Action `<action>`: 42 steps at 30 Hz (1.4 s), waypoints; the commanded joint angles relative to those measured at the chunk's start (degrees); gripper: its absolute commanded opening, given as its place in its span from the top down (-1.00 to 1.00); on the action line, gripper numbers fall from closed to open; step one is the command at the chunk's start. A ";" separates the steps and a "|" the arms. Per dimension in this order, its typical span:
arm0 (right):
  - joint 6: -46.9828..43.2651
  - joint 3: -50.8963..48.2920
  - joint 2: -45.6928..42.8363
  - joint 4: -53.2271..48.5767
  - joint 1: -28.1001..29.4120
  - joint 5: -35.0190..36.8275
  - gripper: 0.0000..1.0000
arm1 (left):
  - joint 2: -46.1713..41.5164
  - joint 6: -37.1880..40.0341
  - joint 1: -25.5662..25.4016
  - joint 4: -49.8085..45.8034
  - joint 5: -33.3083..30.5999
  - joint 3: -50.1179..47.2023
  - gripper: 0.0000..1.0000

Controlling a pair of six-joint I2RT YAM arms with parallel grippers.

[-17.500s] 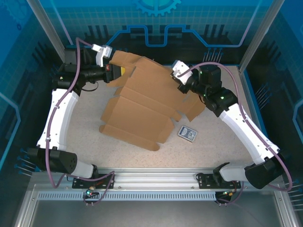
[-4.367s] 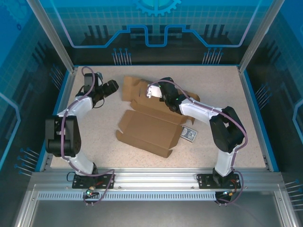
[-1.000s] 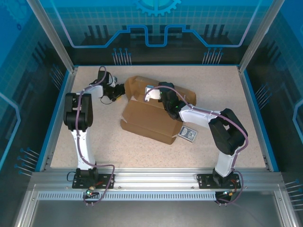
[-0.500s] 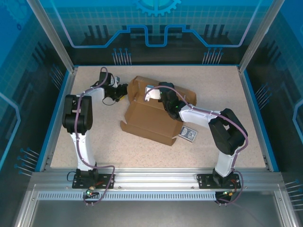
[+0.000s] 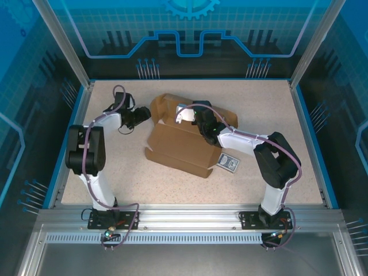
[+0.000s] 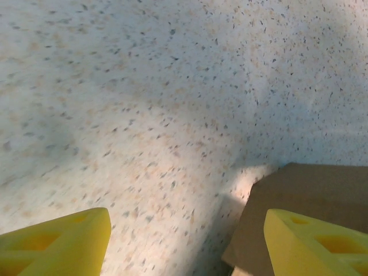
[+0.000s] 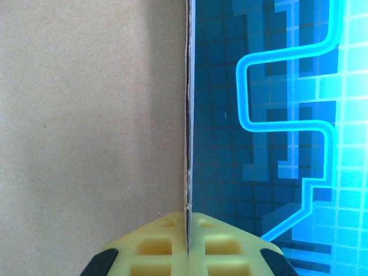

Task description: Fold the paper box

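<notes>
Right gripper (image 7: 188, 237) clenched on box (image 5: 179, 146) panel edge, wall-raising step; left gripper (image 6: 187, 244) released, empty, beside box's left flap. Next: likely push flap upright.

The paper box (image 5: 178, 146) lies on the surface (image 5: 144, 184) at the centre of the overhead view. The card (image 5: 227, 163) lies just beside the box's lower right corner. The left hand (image 5: 144, 115) sits upper left of the box, just beside a rear flap. The right hand (image 5: 188, 113) is at the box's upper middle, with a raised panel's edge between its fingers.
</notes>
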 commanded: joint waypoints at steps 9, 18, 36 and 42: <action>9.38 6.88 -6.17 -17.16 -1.70 -4.59 1.00 | -11.52 -3.78 -2.74 8.46 7.29 -14.94 -0.22; 11.35 7.95 -6.78 -20.41 -2.62 -5.29 1.00 | -9.13 -5.31 -7.26 11.86 10.59 -16.27 0.24; 13.91 8.43 -8.86 -23.18 -3.36 -7.70 1.00 | -4.52 -4.31 -7.48 13.45 7.99 -18.99 0.44; 16.75 6.94 -12.23 -25.80 -4.73 -12.80 1.00 | -1.55 -5.04 -6.83 14.74 6.95 -19.31 0.46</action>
